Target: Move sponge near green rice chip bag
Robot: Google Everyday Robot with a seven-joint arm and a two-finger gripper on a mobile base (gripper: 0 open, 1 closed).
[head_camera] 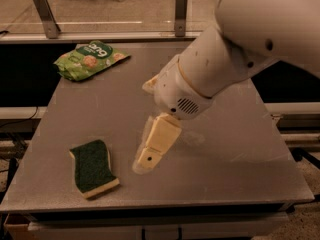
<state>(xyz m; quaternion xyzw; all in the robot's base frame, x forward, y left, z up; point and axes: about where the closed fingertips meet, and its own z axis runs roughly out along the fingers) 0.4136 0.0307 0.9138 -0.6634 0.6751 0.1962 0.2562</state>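
Dull grey table (240, 174), faintly glossy. Near its front-left corner: sponge (93, 168), green side up. At back-left corner: green rice chip bag (90, 59). Above centre-front: gripper (146, 161), pointing down, jaw gap impossible to tell. Behind table: railing posts (181, 13), tan floor.

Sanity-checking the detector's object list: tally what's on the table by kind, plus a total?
Wavy-sided sponge, dark green top over pale yellow foam: 1
Crinkled light-green rice chip bag with dark green label: 1
Total: 2
Not counted: the cream-coloured gripper, low over the grey metal table, just right of the sponge and apart from it.
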